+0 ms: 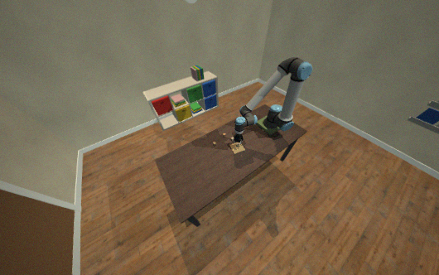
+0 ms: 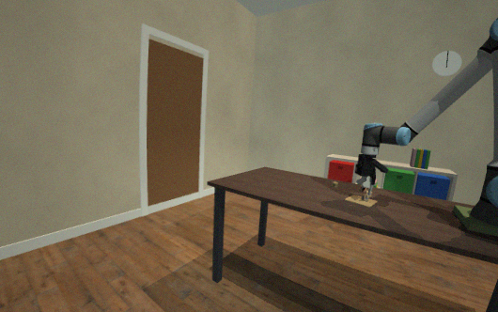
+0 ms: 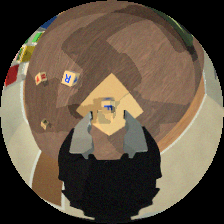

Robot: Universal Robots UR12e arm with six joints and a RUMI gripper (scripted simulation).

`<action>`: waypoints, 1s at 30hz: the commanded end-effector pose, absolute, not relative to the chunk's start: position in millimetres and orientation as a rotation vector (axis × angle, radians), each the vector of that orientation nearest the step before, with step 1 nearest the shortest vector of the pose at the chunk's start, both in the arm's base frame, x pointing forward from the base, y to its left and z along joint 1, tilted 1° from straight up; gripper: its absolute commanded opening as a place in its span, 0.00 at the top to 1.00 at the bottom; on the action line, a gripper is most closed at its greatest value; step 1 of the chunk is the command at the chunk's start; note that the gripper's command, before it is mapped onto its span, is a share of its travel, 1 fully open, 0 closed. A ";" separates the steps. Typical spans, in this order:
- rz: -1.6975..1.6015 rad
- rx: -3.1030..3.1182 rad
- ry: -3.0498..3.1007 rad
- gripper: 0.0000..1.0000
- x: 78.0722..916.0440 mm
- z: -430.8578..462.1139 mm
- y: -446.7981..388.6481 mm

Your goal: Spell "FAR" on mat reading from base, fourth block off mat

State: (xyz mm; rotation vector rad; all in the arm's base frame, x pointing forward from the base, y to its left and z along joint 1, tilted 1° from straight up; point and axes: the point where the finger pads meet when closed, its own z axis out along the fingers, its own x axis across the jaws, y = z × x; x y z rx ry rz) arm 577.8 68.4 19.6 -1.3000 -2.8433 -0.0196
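Observation:
The tan mat (image 1: pixel 238 151) (image 2: pixel 355 201) (image 3: pixel 111 82) lies on the table. A block with a blue letter, apparently F, (image 3: pixel 108 105) stands on it. My gripper (image 1: pixel 238 143) (image 2: pixel 366 191) (image 3: pixel 107 111) is over the mat, pointing down. Its jaws are partly open, one on each side of this block, with gaps between them and it. Off the mat, the R block (image 1: pixel 232 138) (image 3: pixel 69 78) shows a blue R on top. A block with a red letter (image 1: pixel 224 134) (image 3: pixel 41 78) lies farther off. Another block (image 1: pixel 214 143) (image 3: pixel 45 124) shows no readable letter.
The dark wooden table (image 1: pixel 195 174) (image 2: pixel 282 188) carries the green base plate (image 1: pixel 265 124) of the arm at one end. A white shelf (image 1: pixel 178 86) with coloured bins stands on the floor beyond the table's long edge. The gripper casts shadows around the mat.

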 end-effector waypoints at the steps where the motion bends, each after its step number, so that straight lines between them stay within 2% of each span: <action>1: -0.019 -1.297 -2.840 0.60 575.3 15.3 69.9; 30: -0.020 -1.299 -2.843 0.60 576.2 -17.0 70.3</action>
